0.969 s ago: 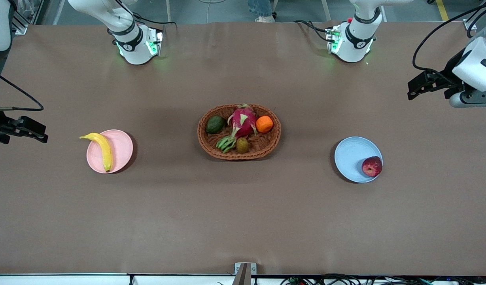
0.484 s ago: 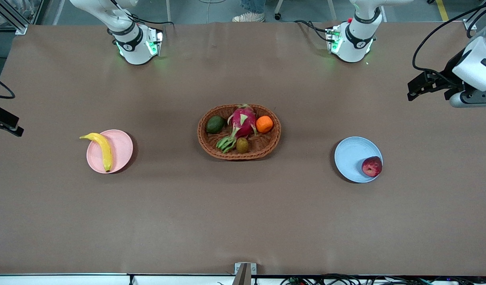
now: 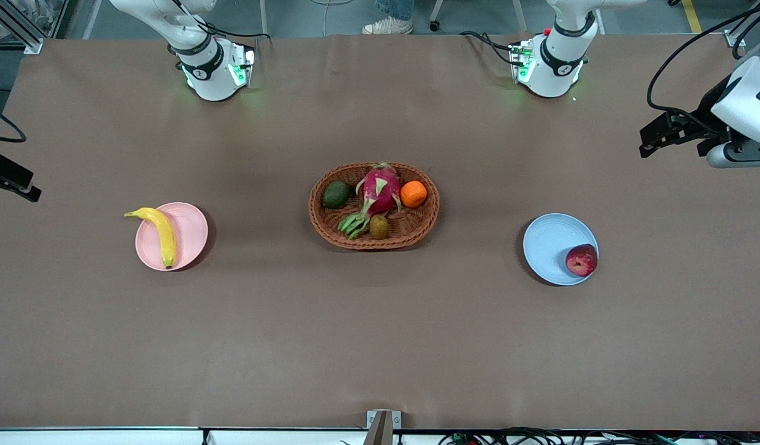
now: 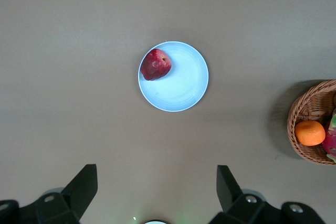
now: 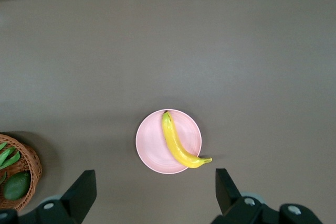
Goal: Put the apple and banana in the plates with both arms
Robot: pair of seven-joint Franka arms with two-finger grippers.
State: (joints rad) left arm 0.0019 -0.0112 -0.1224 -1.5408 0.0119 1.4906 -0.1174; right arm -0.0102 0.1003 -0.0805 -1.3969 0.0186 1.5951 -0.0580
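The yellow banana (image 3: 161, 233) lies on the pale pink plate (image 3: 190, 238), its stem end past the rim. The dark red apple (image 3: 581, 260) sits on the light blue plate (image 3: 548, 246) near its rim. My left gripper (image 3: 658, 133) is high over the left arm's end of the table, open and empty. In the left wrist view (image 4: 156, 192) it shows above the apple (image 4: 155, 64) and blue plate (image 4: 185, 86). My right gripper (image 3: 12, 178) is high at the right arm's end, open and empty. In the right wrist view (image 5: 155, 192) it shows above the banana (image 5: 178, 148) and pink plate (image 5: 151, 144).
A brown wicker basket (image 3: 420, 230) stands mid-table between the plates. It holds a pink dragon fruit (image 3: 380, 190), an orange (image 3: 413, 193), an avocado (image 3: 337, 194) and a kiwi (image 3: 378, 227). The basket's edge shows in both wrist views (image 4: 302, 114) (image 5: 30, 167).
My right gripper has pulled back toward the table's edge at the right arm's end. My left gripper has stayed in place. The fruit and plates have not moved.
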